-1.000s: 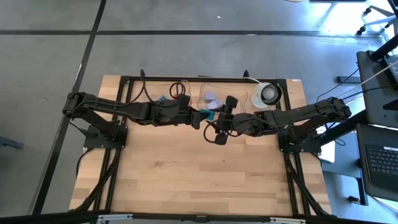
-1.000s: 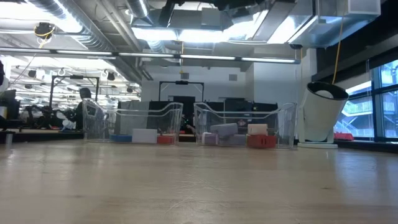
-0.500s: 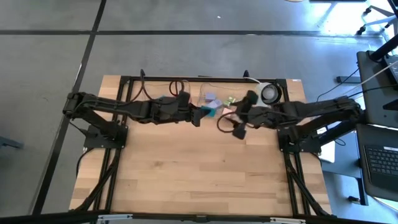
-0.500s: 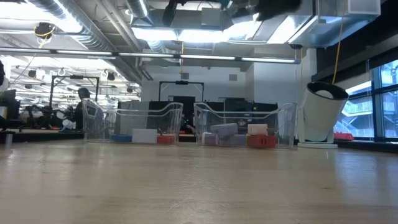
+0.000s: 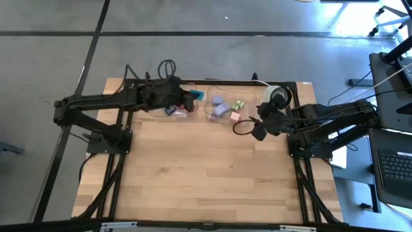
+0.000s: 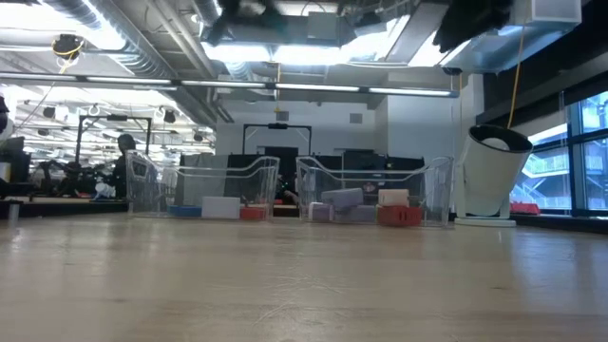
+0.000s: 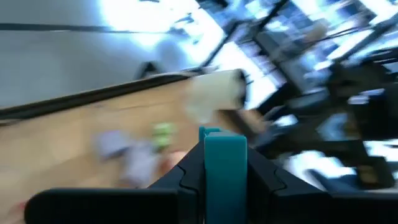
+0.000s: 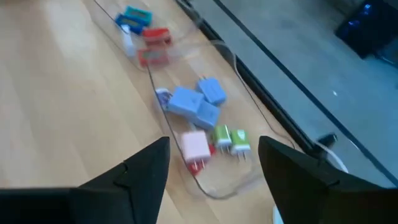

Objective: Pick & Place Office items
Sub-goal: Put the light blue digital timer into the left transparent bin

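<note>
Left gripper (image 7: 222, 186) jaws clamped on a teal piece (image 7: 224, 163), above the left clear tray (image 5: 168, 106) at the worktop's far edge; right gripper (image 8: 211, 163) jaws apart, empty, near the right tray (image 8: 231, 180) holding lilac, green, pink pieces (image 8: 198, 107)

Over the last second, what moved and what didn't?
The left hand, shut on a teal piece, swung from mid-table back over the left clear tray. The right hand, fingers apart and empty, pulled away from the trays toward its own side, near the white bin. Both trays, the pieces in the right tray and the bin stayed put.
</note>
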